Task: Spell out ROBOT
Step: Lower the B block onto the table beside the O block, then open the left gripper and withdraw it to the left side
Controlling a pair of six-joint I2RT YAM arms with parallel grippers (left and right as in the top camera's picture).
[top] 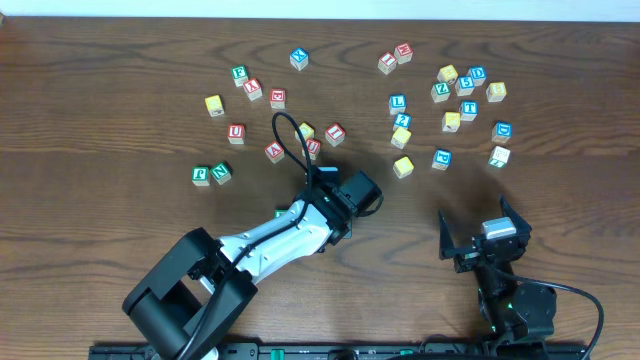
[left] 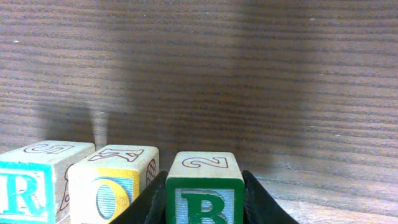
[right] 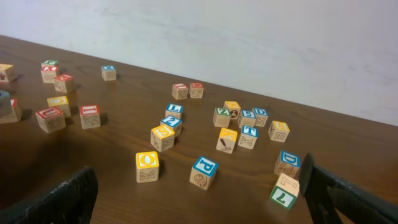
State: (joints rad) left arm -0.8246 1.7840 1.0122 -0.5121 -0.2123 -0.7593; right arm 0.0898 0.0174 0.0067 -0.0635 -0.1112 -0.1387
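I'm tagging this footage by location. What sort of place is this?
Likely a robotics lab bench, not a home: a left arm and right arm work at a dark wooden table, alphabet blocks lie scattered as practice props, and a bare white wall stands behind.

Overhead looks straight down at the table (top: 100,60); left wrist sits low and close; right wrist obliquely shares overhead's scattered blocks (right: 204,172)
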